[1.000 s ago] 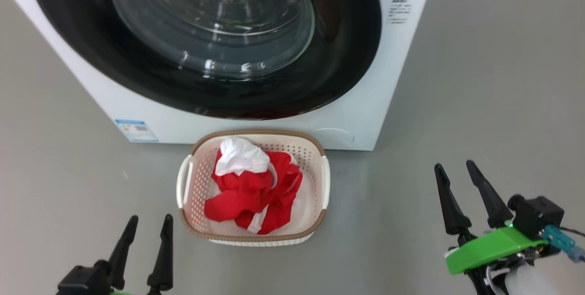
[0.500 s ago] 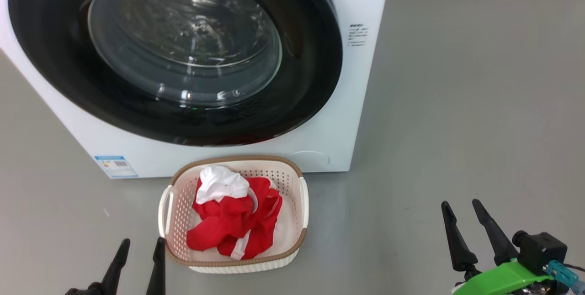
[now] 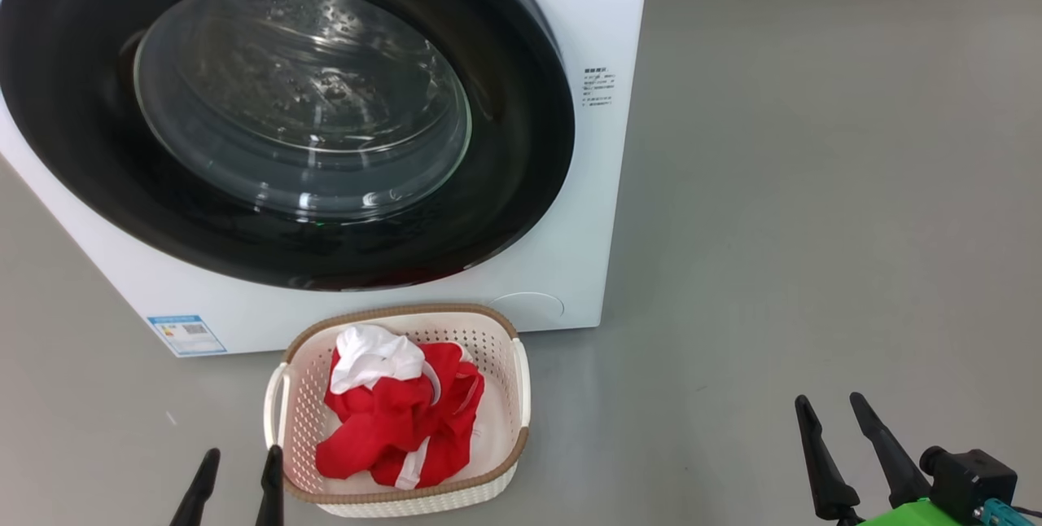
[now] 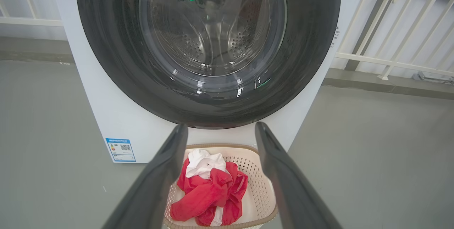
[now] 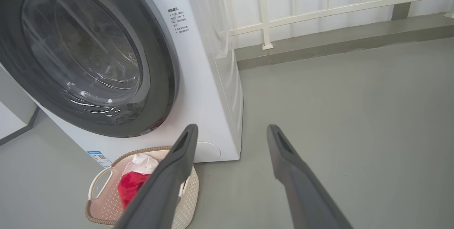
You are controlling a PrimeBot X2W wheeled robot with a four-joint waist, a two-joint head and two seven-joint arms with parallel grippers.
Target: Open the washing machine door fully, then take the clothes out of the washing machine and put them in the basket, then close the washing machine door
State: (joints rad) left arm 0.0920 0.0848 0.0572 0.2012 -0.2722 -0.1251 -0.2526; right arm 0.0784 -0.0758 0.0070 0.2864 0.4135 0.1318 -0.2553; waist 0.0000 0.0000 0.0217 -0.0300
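The left claw [image 3: 244, 453] stood with its two dark fingers spread and nothing between them, high over the grey floor [image 3: 814, 225], its tips back from the basket [image 3: 399, 311]. They did not touch the rim. The right claw [image 3: 829, 401] was likewise spread and held nothing, well apart from the basket on its right, over bare floor.

The basket sat on the floor just in front of the washing machine [image 3: 602, 184], below the lower edge of the washing machine door [image 3: 521, 143]. The clothes [image 3: 391, 420] lay bunched inside it, red folds with a white part on top toward the machine.

The door was closed flat against the white front, its black rim around the glass window; through the glass the left wrist view showed the perforated drum [image 4: 212, 44]. A small blue label [image 3: 186, 335] was stuck low on the front, left of the basket. A white railing [image 5: 319, 9] ran behind the machine.
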